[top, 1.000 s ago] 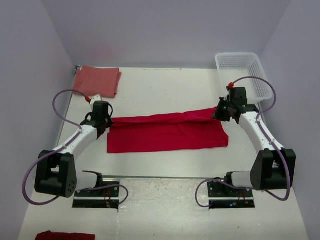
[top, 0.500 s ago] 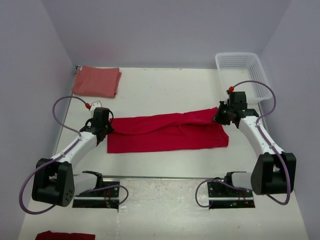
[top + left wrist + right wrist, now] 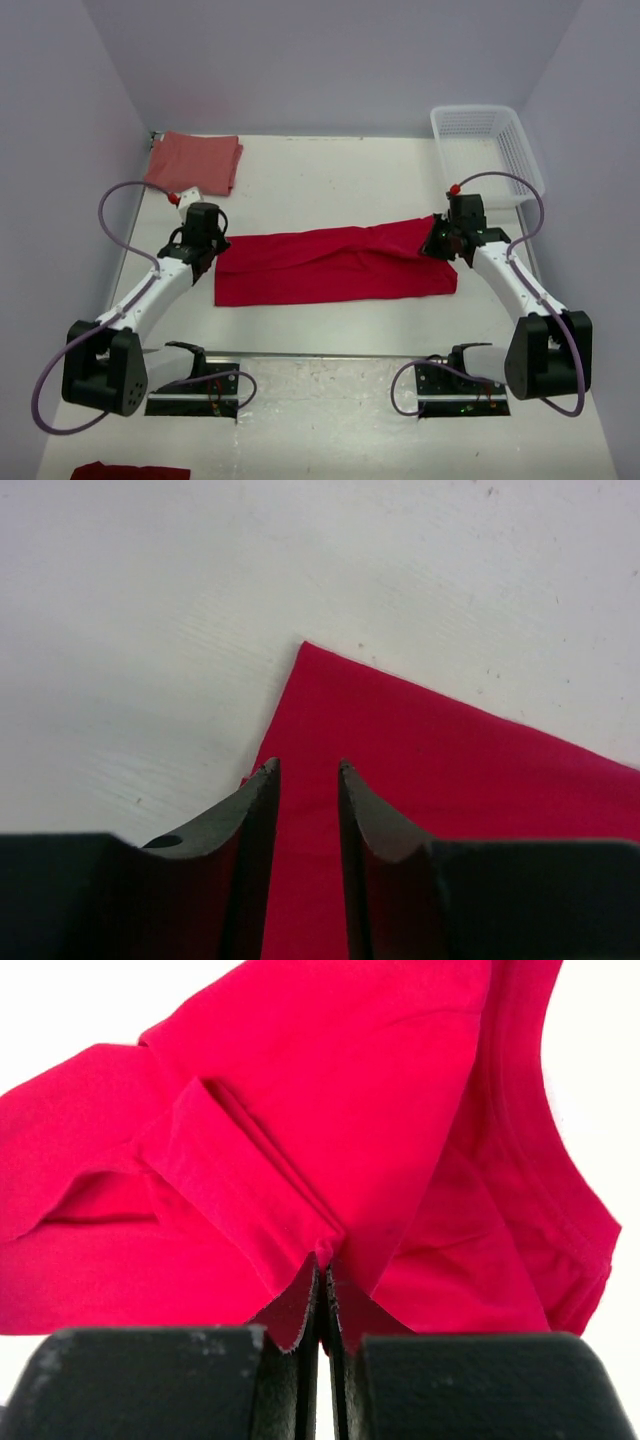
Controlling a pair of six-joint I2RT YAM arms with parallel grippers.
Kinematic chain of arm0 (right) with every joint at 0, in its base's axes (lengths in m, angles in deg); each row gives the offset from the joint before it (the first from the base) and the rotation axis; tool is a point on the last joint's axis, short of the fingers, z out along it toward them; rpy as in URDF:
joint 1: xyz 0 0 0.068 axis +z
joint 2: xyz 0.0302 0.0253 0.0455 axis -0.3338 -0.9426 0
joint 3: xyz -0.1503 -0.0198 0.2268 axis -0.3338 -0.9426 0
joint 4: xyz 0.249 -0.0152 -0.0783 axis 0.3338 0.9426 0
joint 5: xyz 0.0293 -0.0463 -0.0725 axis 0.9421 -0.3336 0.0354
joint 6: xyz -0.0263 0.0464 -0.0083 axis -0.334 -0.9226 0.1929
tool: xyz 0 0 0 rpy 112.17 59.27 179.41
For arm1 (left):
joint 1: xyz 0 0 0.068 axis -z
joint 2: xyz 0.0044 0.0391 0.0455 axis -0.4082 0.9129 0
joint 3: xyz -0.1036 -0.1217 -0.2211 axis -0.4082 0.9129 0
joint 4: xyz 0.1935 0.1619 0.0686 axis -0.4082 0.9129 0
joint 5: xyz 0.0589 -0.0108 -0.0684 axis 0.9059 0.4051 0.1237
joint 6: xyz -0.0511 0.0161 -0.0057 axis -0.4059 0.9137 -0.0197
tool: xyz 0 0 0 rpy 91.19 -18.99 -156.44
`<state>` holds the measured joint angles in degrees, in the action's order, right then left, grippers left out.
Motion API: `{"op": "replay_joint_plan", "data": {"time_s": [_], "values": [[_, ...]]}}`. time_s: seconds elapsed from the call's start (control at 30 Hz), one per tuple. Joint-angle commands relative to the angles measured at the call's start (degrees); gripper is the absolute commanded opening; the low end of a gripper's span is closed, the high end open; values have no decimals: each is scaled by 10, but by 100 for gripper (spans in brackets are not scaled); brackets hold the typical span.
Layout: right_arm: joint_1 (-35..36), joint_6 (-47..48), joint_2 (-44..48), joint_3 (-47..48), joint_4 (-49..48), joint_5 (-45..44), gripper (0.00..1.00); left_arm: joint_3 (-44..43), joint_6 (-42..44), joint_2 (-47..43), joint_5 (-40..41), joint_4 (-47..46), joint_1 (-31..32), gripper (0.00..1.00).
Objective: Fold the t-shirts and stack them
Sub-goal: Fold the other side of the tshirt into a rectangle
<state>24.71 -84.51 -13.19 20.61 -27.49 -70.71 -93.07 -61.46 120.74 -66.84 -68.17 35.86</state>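
Since loosening moments ago, leaves white table (image 3: 330,170) bearing bright red cloth t-shirt (image 3: 330,265) folded lengthwise at centre; paler salmon-red folded t-shirt (image 3: 193,162) far-left. Notes left gripper (image 3: 308,770) released above shirt's left corner, right gripper (image 3: 324,1280) clenched on right edge. Suggests lengthwise fold laid; right release pending.

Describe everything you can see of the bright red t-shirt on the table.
The bright red t-shirt is plain soft cloth, folded into a long band lying across the white table. Its right end is bunched and lifted, pinched in the shut right gripper. The open left gripper is poised at its left corner, gripping nothing.
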Motion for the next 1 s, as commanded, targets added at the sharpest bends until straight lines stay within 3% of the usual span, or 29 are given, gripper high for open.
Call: {"op": "replay_joint_plan", "data": {"time_s": [0.0,0.03,0.2,0.53,0.63,0.7,0.87,0.97], "values": [[8,-23,17,-13,-17,-31,0,-43,18,80,-61,-41,6,29],[11,-36,25,-26,-22,-43,0,-46,20,92,-64,-48,9,25],[16,-63,80,-74,-35,-66,6,-36,23,111,-74,-77,12,22],[33,-35,142,-90,-78,-52,46,-46,55,101,-68,-77,14,22],[33,-2,79,-24,-77,19,49,-46,49,111,-79,-98,21,22],[33,4,-27,47,-69,67,49,-54,46,132,-84,-105,28,22],[50,23,-236,184,-19,96,46,-77,45,167,-86,-103,60,22],[57,35,-292,252,24,112,45,-84,50,169,-85,-101,71,22]]}}
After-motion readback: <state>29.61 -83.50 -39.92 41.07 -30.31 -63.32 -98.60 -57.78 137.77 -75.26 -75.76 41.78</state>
